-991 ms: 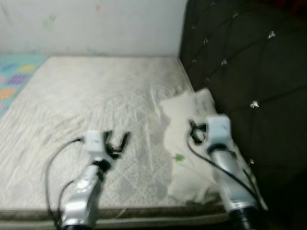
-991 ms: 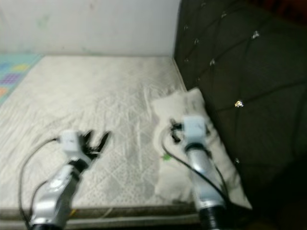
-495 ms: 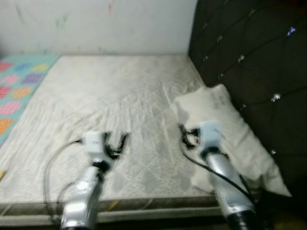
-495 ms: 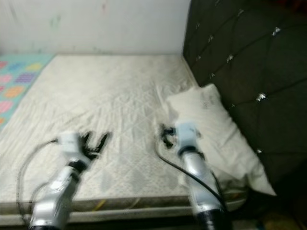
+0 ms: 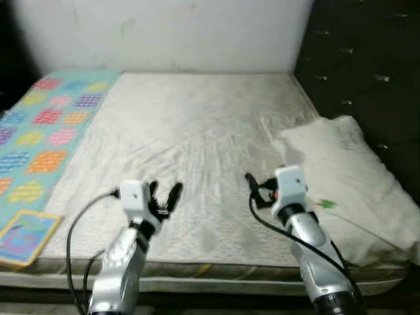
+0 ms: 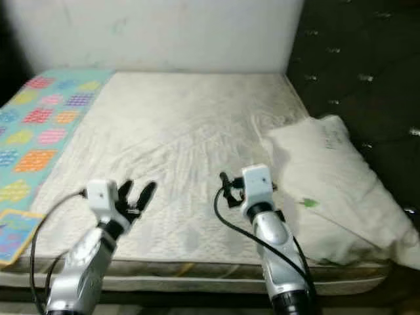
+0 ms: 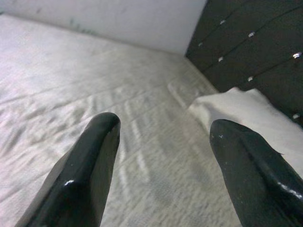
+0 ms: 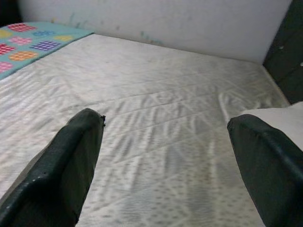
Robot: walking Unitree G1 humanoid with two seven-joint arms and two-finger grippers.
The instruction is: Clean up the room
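Both claws hover released above the bare mattress (image 5: pixel 197 131).

A patterned mat (image 5: pixel 46 138) lies along the bed's left edge. The left claw (image 5: pixel 164 195) holds nothing, fingers spread; the right claw (image 5: pixel 259 190) likewise, and the white pillow (image 5: pixel 348 177) lies just right of it, against the dark tufted headboard (image 5: pixel 367 59).

We see an off-white quilted mattress (image 5: pixel 190 131), cream pillow (image 5: pixel 348 177) w/ small green mark, teal mat (image 5: pixel 46 131) w/ multicolour dotted squares, dark tufted headboard (image 5: pixel 367 59), white wall (image 5: pixel 164 33).
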